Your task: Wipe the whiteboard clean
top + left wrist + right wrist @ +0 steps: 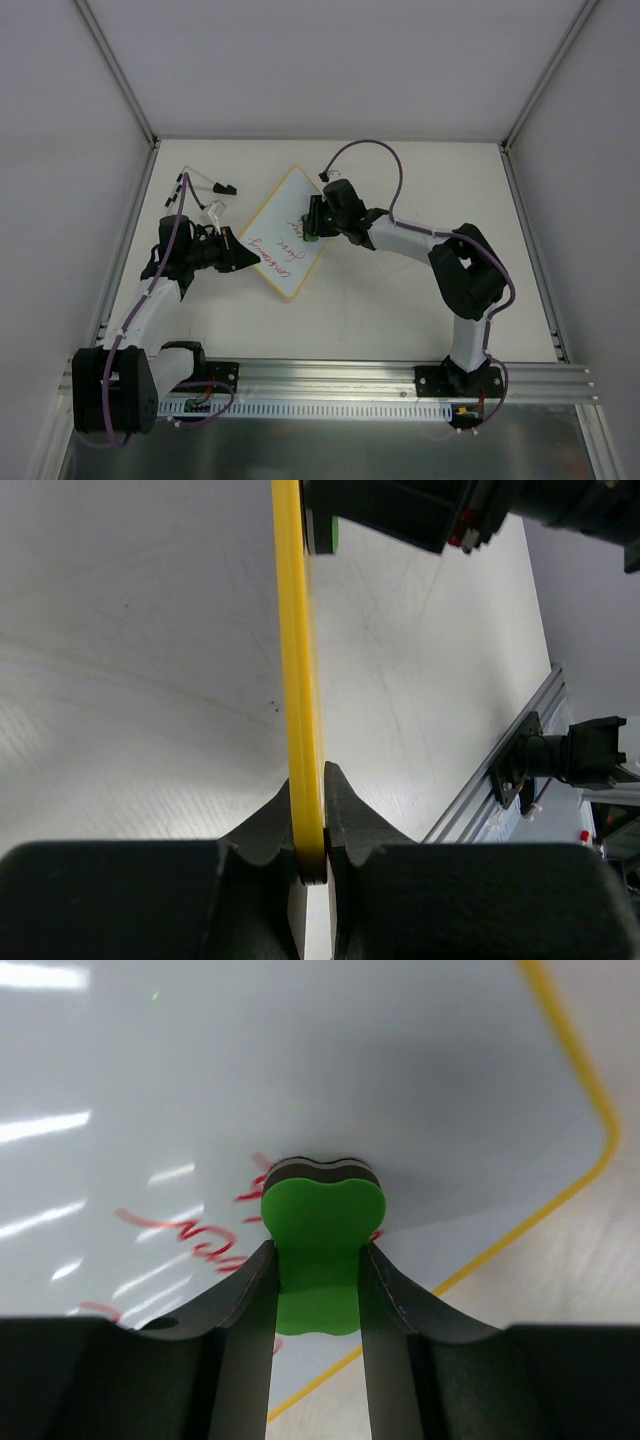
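Whiteboard in left claw, eraser in right claw.

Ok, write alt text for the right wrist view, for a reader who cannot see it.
The right gripper holds a green eraser set against the whiteboard, on red handwriting. The board's yellow rim rounds a corner at the right, with the table beyond.
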Robot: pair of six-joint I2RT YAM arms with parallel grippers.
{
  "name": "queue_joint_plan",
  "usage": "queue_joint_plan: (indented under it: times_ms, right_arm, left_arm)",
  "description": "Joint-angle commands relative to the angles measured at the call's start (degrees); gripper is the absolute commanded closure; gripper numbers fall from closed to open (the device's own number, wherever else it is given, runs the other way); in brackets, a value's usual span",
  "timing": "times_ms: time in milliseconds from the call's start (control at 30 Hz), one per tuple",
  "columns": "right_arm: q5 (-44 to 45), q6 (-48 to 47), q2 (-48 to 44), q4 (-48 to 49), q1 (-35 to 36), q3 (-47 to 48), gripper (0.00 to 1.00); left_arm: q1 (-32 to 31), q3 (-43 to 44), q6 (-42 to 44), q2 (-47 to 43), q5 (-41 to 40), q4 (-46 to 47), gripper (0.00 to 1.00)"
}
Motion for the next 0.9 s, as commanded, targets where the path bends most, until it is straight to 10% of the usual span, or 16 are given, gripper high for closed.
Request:
queue_joint_plan:
  times_ms: [0,867]
  right_arm:
    - [-2.4,2.0,-3.1,4.9,6.5,-0.9,1.00]
    - [-0.5,12.7,1.3,18.0,-0.4,-3.6,1.00]
  left_arm:
    - [-1.9,2.6,3.4,0.0,4.7,1.6,1.00]
    - [-2.1,2.3,2.6,-1.2,6.4,1.5,1.00]
